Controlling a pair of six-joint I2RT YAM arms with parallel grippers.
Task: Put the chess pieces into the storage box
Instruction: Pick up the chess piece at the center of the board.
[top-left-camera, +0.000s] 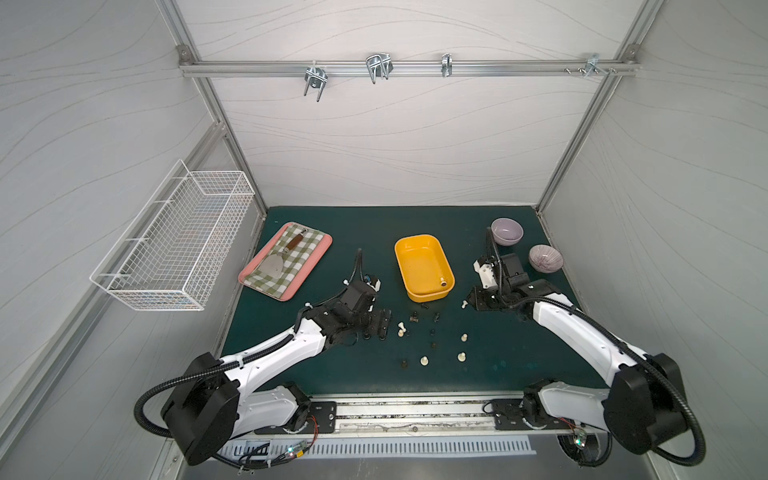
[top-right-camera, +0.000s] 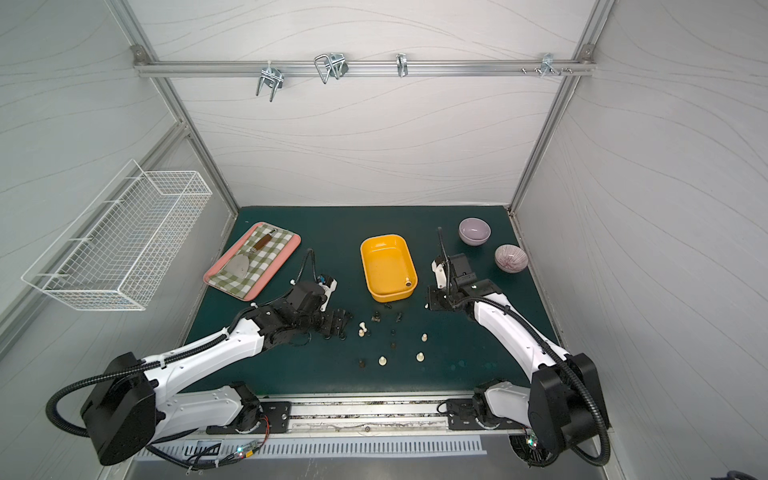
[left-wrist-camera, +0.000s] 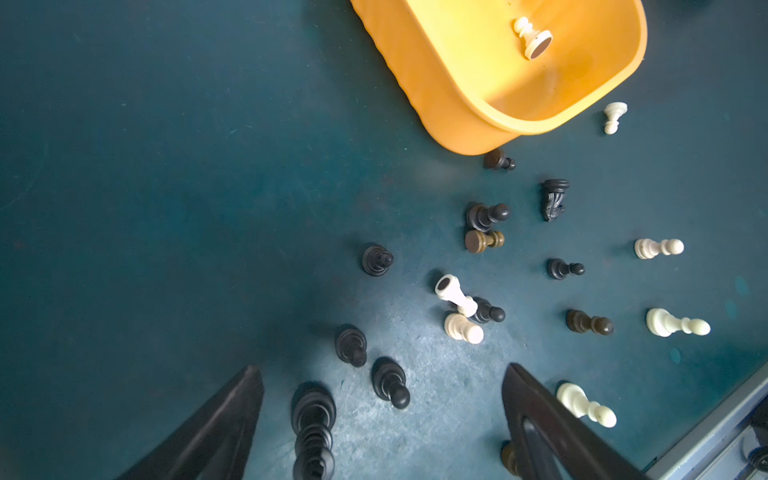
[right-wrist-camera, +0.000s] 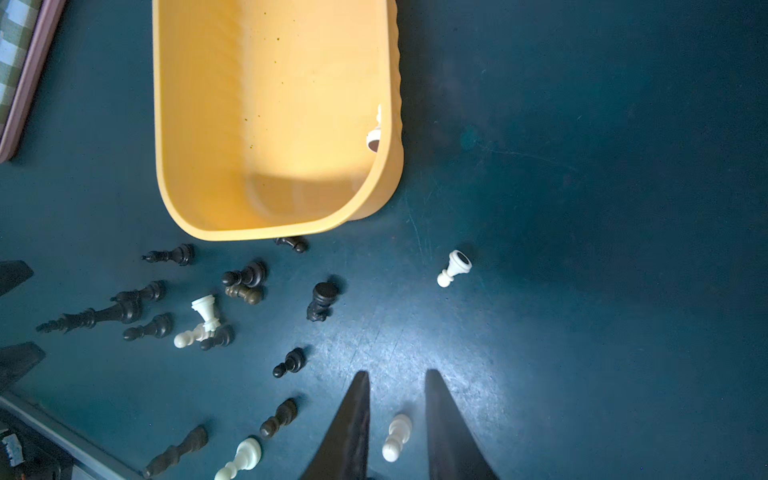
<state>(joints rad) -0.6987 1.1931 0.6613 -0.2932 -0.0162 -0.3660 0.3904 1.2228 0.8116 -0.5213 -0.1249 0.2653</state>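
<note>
**Left arm: take the tall black piece alone**

Left fingers spread wide, empty, tall black piece between them. A black pawn stands just beside it, so centre to exclude it. Right fingers narrowly parted, gripping nothing. Chess pieces scattered on desk. Beyond, storage box holds one cream pawn.

white arms, black joints, ribbed black cables

The yellow storage box sits mid-table holding one toppled cream pawn; black and cream chess pieces are scattered nearer the front edge.
</note>
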